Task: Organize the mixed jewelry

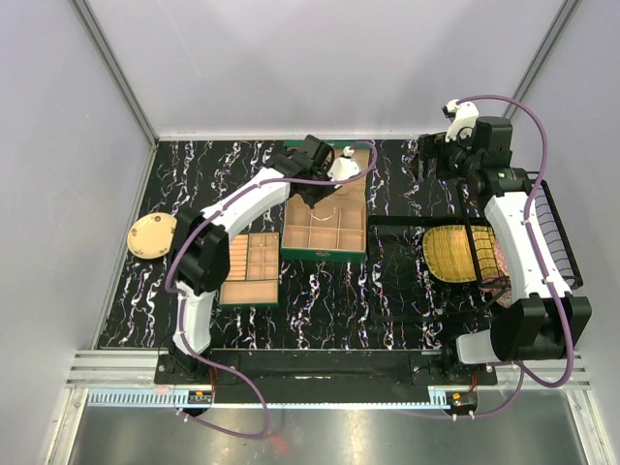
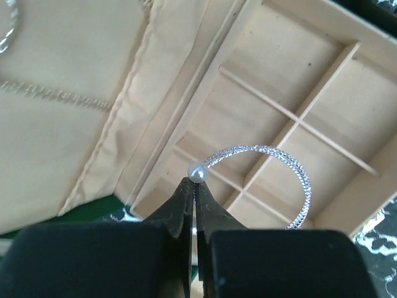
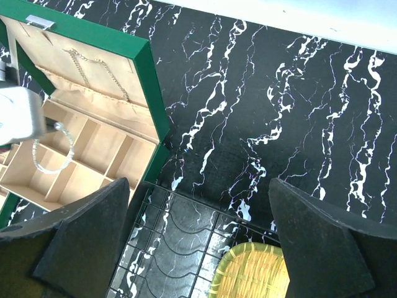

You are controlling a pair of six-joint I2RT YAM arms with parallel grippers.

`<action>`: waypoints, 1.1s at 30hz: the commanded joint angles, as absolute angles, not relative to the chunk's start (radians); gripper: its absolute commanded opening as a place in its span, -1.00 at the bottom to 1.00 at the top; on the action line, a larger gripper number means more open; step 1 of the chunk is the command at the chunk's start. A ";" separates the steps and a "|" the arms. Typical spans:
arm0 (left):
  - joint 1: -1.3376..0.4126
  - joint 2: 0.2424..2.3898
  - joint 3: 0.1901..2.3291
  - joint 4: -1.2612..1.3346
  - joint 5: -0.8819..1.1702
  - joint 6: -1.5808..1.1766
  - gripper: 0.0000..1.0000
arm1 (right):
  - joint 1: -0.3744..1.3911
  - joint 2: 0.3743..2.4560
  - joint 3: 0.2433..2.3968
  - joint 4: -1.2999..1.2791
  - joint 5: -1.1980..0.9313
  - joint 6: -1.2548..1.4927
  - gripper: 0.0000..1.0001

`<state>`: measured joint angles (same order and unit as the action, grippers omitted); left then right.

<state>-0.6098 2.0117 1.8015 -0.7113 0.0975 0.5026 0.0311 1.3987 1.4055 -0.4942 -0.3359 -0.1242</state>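
Observation:
My left gripper [image 2: 195, 184] is shut on the pearl-tipped end of a silver mesh bracelet [image 2: 299, 180], which hangs in an open loop over the wooden compartments of the green box [image 1: 324, 254]. From the right wrist view the same bracelet [image 3: 42, 160] dangles above the box [image 3: 152, 74]. A thin pale chain [image 2: 56, 94] lies on the lid's cream lining. My right gripper [image 3: 198, 239] is open and holds nothing, hovering over the dark marbled table right of the box. In the top view it [image 1: 427, 161] sits at the far right.
A tan compartmented tray [image 1: 250, 269] lies left of the box, with a round wooden disc [image 1: 152, 235] further left. A yellow woven mat [image 1: 453, 254] rests on a black wire rack [image 3: 173, 230] under the right arm. A black wire basket [image 1: 559, 242] stands at the right edge.

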 commanded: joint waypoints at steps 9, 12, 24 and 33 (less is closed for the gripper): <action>-0.666 2.131 1.830 -0.555 -0.027 0.477 -1.00 | 0.034 1.410 1.394 -0.442 -0.333 -0.143 0.99; -0.666 2.148 1.827 -0.535 -0.049 0.476 -1.00 | 0.032 1.411 1.393 -0.440 -0.334 -0.146 0.99; -0.667 2.178 1.796 -0.479 -0.081 0.479 -1.00 | 0.034 1.413 1.393 -0.440 -0.336 -0.147 0.99; -0.667 2.171 1.712 -0.413 -0.095 0.476 -1.00 | 0.032 1.424 1.391 -0.439 -0.336 -0.146 1.00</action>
